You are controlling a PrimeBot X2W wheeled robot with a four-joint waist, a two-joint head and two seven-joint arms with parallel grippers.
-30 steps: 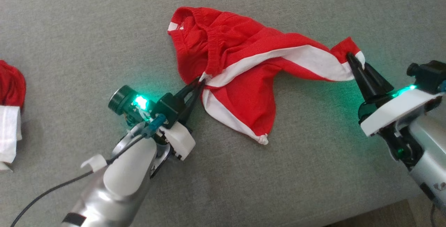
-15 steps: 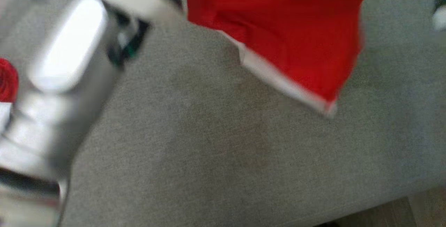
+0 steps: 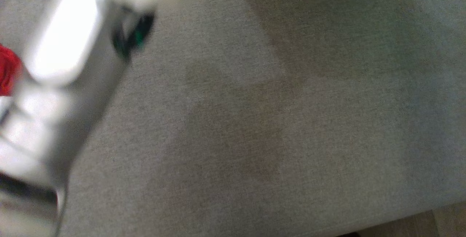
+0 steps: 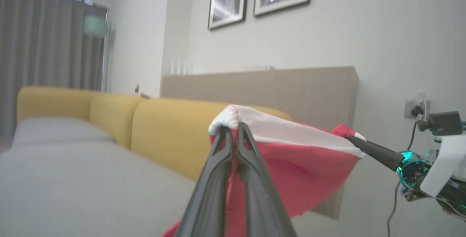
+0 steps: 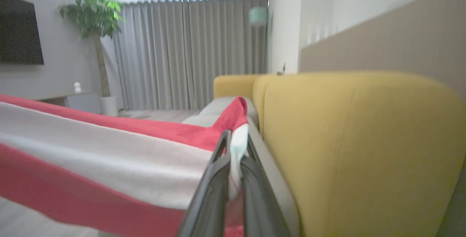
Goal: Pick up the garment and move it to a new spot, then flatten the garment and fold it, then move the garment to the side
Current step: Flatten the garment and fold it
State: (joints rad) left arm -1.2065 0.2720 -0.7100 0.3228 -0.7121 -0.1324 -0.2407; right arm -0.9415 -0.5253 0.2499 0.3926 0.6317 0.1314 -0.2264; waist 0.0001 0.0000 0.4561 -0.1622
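The grey sofa seat [image 3: 255,138] spreads wide under your head camera, and its yellow back cushions [image 4: 164,135] rise behind it in the left wrist view. Your pale left forearm [image 3: 62,55], blurred, crosses the head view at 10 o'clock. You have the red and white garment [image 4: 302,164] stretched in the air between both arms, above the seat. Your left gripper [image 4: 233,129] is pinched tight on a white-hemmed corner. Your right gripper [image 5: 236,142] clamps the opposite end, seen at 3 o'clock in the left wrist view. A scrap of red cloth [image 3: 7,69] sits at 9 o'clock in the head view.
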